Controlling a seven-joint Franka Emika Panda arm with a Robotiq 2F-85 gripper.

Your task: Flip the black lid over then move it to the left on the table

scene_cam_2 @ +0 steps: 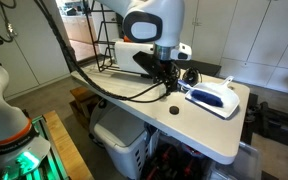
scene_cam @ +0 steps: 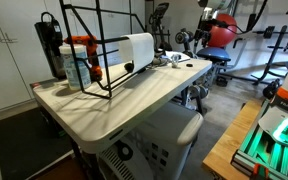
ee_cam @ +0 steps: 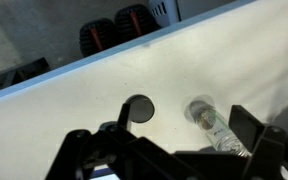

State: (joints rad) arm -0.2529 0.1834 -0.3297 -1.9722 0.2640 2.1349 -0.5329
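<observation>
**Mia:** Where was the black lid (ee_cam: 139,108)?

**Sam:** It lay flat on the surface (scene_cam_2: 209,135), under the fingers (scene_cam_2: 168,88) and a bit in front of them. It was not in the middle of the gap. It sat closer to one finger.

**Mia:** Were the fingers holding anything?

**Sam:** No. They were spread as wide as they go, with nothing between them. They hung above the lid and did not touch it.

**Mia:** What could go wrong?

**Sam:** I think the lid was very thin and flat. The fingers could slip off its rim or bump hard on the surface, because there was so little to pinch.

**Mia:** Anything else?

**Sam:** A clear little bottle (ee_cam: 212,125) stood upright just beside the lid, near the other finger. If the fingers came straight down, one could hit it, and it might tip over. The edge of the surface was also out in front of the fingers, so a pushed lid could slide off.
</observation>
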